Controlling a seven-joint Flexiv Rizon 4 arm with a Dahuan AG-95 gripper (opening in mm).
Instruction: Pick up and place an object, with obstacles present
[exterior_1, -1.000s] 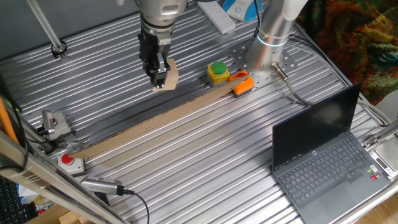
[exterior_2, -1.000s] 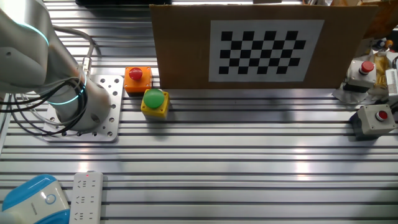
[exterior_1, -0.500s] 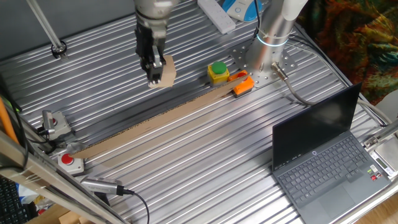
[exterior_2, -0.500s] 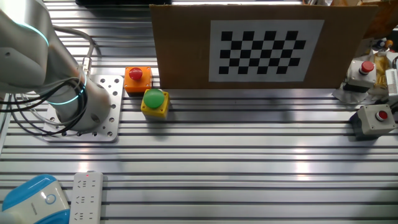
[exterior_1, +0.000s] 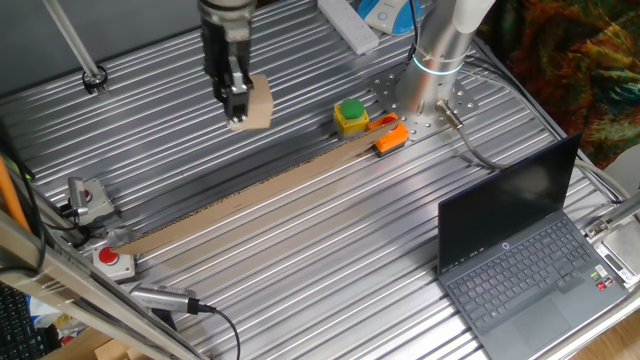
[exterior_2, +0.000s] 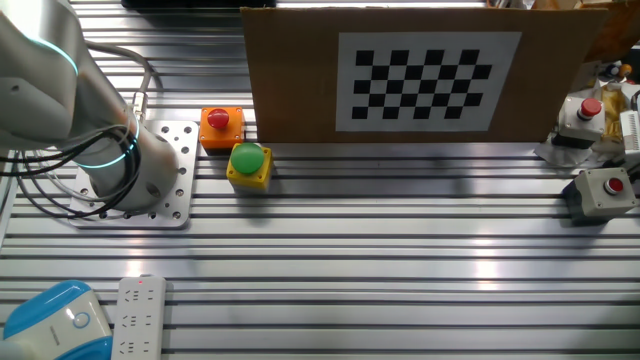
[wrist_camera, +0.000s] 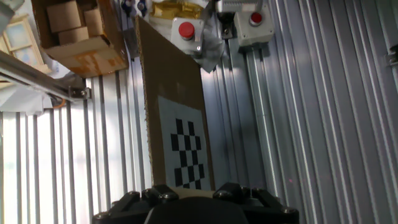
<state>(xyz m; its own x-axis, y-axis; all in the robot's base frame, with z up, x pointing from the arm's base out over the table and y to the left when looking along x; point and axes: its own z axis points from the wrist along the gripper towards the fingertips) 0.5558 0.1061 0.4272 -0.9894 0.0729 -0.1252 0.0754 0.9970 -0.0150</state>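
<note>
One fixed view: high, oblique, looking down over the ribbed table (exterior_1: 330, 250) from the laptop (exterior_1: 520, 255) side, toward the cardboard board (exterior_1: 250, 200), seen edge-on as a long strip.
The other fixed view: lower and closer, on the arm-base side of the board, facing its checkerboard face (exterior_2: 415, 75) head-on.
Both share the yellow-and-green button box (exterior_1: 351, 115) (exterior_2: 248, 165) and the arm base (exterior_1: 430, 75) (exterior_2: 120, 175).
Hand view: well above the board (wrist_camera: 174, 124), looking straight down along the fingers; the hand's own body fills the bottom edge.
</note>
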